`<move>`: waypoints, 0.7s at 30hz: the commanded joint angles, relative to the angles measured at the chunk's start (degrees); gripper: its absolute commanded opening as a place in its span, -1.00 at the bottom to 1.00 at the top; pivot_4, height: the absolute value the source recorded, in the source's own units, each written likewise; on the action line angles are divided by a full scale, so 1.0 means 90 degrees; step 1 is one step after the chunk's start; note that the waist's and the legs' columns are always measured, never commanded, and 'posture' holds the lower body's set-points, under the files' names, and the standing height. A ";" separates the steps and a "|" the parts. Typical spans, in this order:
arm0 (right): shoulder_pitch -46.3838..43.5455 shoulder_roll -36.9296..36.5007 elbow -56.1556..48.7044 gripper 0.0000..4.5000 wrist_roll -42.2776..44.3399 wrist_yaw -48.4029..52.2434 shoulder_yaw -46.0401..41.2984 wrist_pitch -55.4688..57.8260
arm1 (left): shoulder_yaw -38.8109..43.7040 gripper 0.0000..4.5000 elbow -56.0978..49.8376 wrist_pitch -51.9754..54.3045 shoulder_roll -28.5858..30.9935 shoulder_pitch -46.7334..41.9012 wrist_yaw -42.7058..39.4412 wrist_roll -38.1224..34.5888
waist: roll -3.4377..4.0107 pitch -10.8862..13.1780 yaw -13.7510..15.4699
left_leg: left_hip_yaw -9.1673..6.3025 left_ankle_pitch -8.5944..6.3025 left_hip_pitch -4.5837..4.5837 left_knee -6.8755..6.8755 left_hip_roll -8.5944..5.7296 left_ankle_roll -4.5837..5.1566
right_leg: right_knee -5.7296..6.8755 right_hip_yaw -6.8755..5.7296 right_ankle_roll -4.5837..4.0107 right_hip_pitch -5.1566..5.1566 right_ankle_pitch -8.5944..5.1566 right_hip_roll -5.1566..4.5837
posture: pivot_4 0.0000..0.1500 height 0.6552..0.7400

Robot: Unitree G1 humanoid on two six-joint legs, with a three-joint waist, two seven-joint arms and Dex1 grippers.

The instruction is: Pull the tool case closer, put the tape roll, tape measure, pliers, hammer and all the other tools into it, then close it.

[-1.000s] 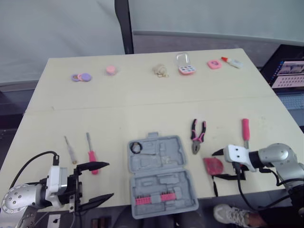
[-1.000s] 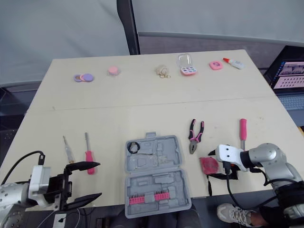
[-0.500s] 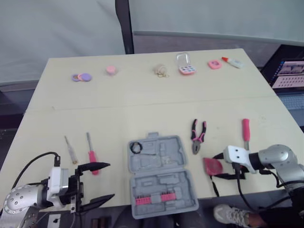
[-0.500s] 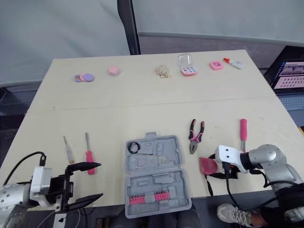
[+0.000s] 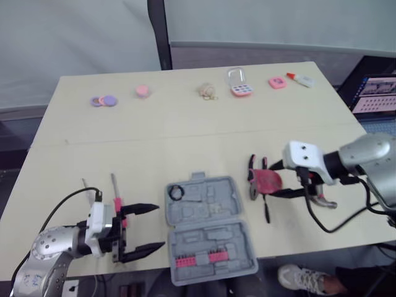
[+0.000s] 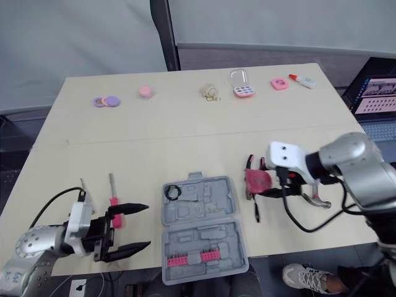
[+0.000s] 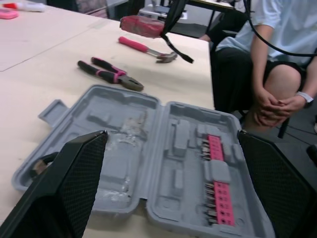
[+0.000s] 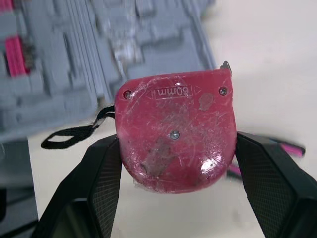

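- The right gripper [image 5: 273, 180] clasps the tape measure [image 8: 174, 136] between both fingers, off the table [image 5: 185, 133], near the pliers [image 7: 109, 72] and right of the case [image 5: 207, 229].
- The case lies open by the table's front edge.
- The left gripper [image 5: 158, 226] hovers spread wide and empty, left of the case.
- Pink bits [image 5: 277, 83], perhaps toys, line the far edge.
- A laptop [image 5: 375, 93] stands to the right.
- A person [image 7: 277, 54] sits close by.

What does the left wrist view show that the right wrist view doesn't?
Left wrist view: the hammer, a seated person's hands and the left gripper, open, facing the tool case. Right wrist view: the tape measure face-on with its moulded lettering, and the right gripper shut on its sides. Shared: that open case, the red tape measure and its black strap.
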 commanded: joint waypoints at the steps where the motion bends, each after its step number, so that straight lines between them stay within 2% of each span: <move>1: -0.0631 0.0113 -0.0122 0.32 -0.0625 -0.0026 0.0785 0.0535 | 0.0182 1.00 -0.0238 0.0160 0.0014 0.0013 0.0283 -0.0104 | 0.0000 0.0000 -0.0004 | 0.0000 0.0000 -0.0001 0.0000 -0.0001 0.0000 | 0.0002 0.0000 0.0000 -0.0004 0.0000 0.0000 | 1.00 1.00; 7: -0.1552 0.0632 0.0084 0.32 -0.1667 -0.0009 0.2152 0.1192 | 0.0282 1.00 -0.0060 0.0179 -0.0039 -0.0057 0.0505 0.0006 | -0.0001 0.0001 -0.0026 | 0.0002 0.0000 -0.0005 0.0001 -0.0011 0.0000 | 0.0005 0.0001 0.0000 -0.0010 0.0000 -0.0002 | 1.00 1.00; 12: -0.2153 0.1215 0.0138 0.32 -0.1884 0.0101 0.2860 0.1891 | 0.0226 1.00 -0.0139 0.0238 -0.0060 -0.0056 0.0601 0.0007 | -0.0001 0.0000 -0.0043 | 0.0001 -0.0001 -0.0005 -0.0001 -0.0011 -0.0004 | 0.0017 -0.0006 0.0000 -0.0020 0.0000 -0.0001 | 1.00 1.00; 21: -0.2767 0.2089 0.0643 0.32 -0.2520 -0.0141 0.3886 0.2339 | 0.0531 1.00 -0.0120 0.0225 0.0166 0.0128 0.0265 -0.0187 | -0.0001 0.0000 -0.0071 | 0.0000 -0.0002 -0.0007 -0.0001 -0.0017 -0.0007 | 0.0029 -0.0007 0.0000 -0.0031 0.0000 0.0000 | 1.00 1.00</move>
